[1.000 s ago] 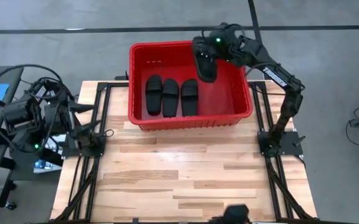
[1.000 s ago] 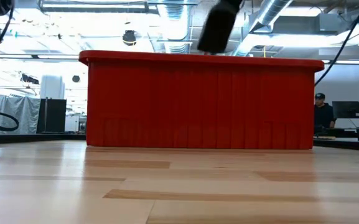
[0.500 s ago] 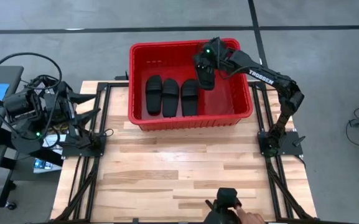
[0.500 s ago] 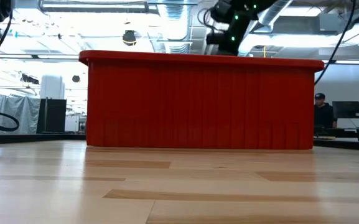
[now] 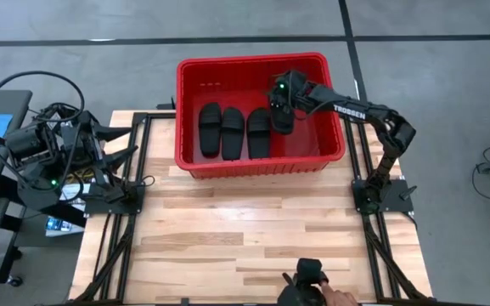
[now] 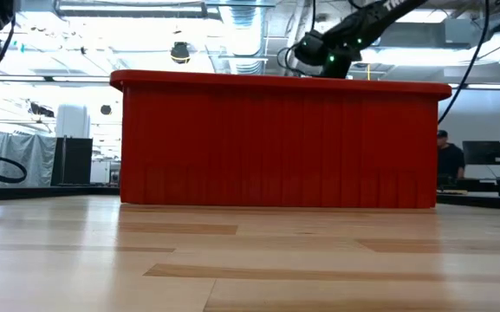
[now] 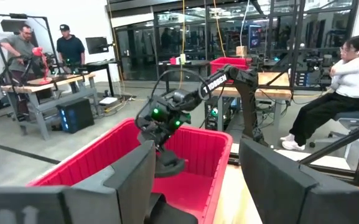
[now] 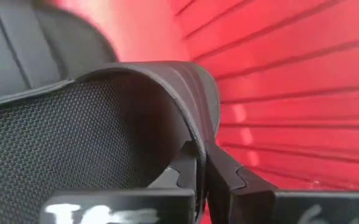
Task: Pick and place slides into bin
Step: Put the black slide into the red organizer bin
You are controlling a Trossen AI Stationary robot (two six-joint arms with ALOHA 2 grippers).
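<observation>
The red bin point(image 5: 189, 157) stands at the table's far edge. Three black slides point(image 5: 233, 129) lie side by side on its floor, soles down. My right gripper point(image 5: 282, 95) is inside the bin's right half, shut on a fourth black slide point(image 5: 284, 117), which also shows in the left wrist view point(image 7: 167, 163). In the low view only the bin's near wall point(image 6: 275, 143) and my right arm point(image 6: 323, 52) above its rim show. My left gripper point(image 7: 195, 186) is open and empty, off the table's left edge point(image 5: 109, 143). My right gripper pinches the slide's strap band at its edge point(image 8: 195, 134), one finger under the band on its mesh lining and one on its outer side. The fingers slant down from above. The slide hangs tilted below them inside the bin; I cannot tell whether its lower end touches the floor.
The bare wooden table top point(image 5: 253, 238) spreads in front of the bin. A person's hand point(image 5: 340, 297) with a dark device shows at the table's near edge. People sit and stand in the room behind point(image 7: 347, 81).
My right gripper has gone down and toward the table's near edge, from above the bin's far rim into the bin. The held slide has come down with it, below the rim, beside the three lying slides. A hand has come into view at the near edge.
</observation>
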